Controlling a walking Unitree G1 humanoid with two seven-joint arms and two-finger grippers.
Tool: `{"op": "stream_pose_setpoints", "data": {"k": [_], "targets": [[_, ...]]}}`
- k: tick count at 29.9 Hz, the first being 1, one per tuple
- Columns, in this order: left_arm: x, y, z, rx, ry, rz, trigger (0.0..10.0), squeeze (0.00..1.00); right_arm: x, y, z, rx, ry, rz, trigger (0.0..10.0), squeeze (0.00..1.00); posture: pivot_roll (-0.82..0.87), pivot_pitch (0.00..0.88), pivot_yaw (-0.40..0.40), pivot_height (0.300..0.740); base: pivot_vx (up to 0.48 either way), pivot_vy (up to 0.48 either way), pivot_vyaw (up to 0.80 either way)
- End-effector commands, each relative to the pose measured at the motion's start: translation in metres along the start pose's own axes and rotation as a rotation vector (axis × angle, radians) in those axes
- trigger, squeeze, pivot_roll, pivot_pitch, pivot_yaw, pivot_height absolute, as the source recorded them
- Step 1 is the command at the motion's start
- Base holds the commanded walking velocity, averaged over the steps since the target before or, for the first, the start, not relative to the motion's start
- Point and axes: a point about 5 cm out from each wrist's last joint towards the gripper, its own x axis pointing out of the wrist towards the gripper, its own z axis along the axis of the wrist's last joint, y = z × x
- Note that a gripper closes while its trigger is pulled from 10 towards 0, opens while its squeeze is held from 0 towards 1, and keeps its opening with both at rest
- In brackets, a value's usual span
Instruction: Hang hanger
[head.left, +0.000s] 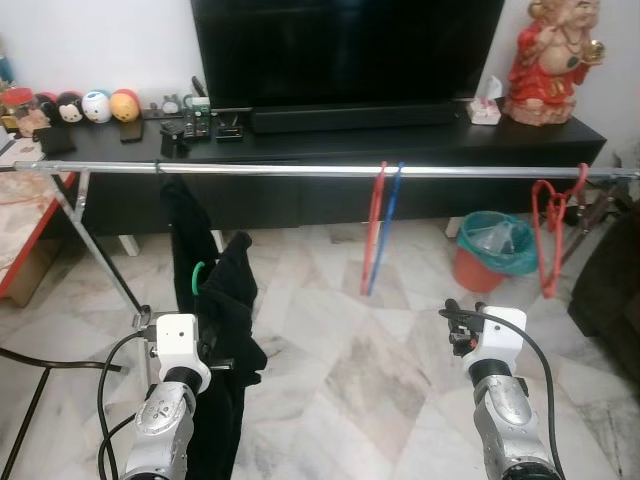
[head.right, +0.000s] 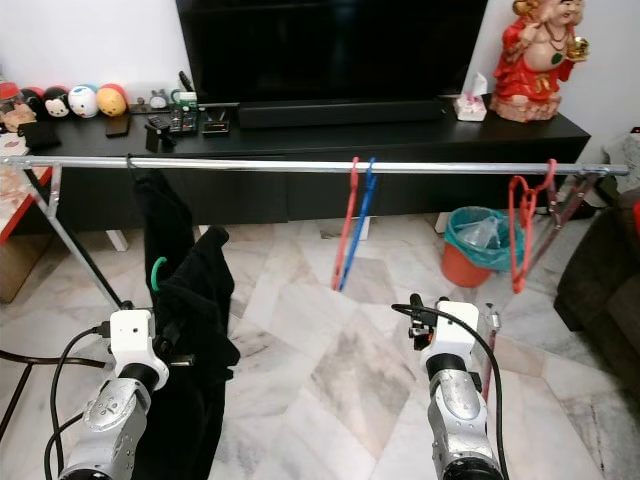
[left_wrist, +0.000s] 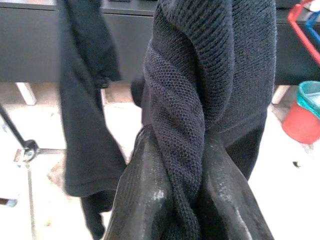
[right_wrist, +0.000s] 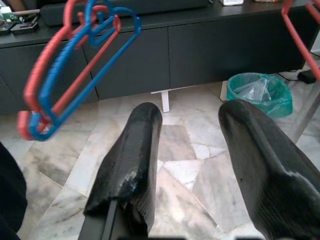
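Black knit garment on a green hanger sits pinched in the left gripper, below the rail's left end. Right gripper gapes wide, holding nothing.

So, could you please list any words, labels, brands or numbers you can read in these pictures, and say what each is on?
None can be read.
Tissue box on the TV console: print too small and blurred.
Small items by the TV: any markings too small to read.
Red figurine: no lettering legible.
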Motion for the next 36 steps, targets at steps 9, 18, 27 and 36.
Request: {"op": "stream_pose_setpoints", "data": {"k": [9, 18, 27, 36], "targets": [[0.003, -0.003, 0.005, 0.032, -0.023, -0.017, 10.0, 0.0, 0.001, 0.001, 0.0, 0.003, 0.01, 0.004, 10.0, 0.0, -0.07, 0.0, 0.0, 0.74, 0.109, -0.376, 0.0], [0.003, -0.003, 0.004, 0.035, -0.02, -0.011, 10.0, 0.0, 0.001, 0.0, -0.002, 0.001, 0.019, 0.005, 10.0, 0.0, -0.07, 0.0, -0.002, 0.74, 0.247, -0.394, 0.0], [0.002, 0.005, 0.001, 0.058, 0.0, 0.058, 10.0, 0.0, 0.001, 0.0, -0.003, 0.0, 0.031, 0.022, 10.0, 0.0, -0.07, 0.0, -0.007, 0.74, 0.166, -0.254, 0.0], [0.001, 0.016, 0.003, 0.069, -0.005, 0.137, 10.0, 0.0, 0.001, 0.004, -0.004, -0.013, 0.036, 0.048, 10.0, 0.0, -0.07, 0.0, -0.008, 0.74, 0.0, 0.0, 0.0]]}}
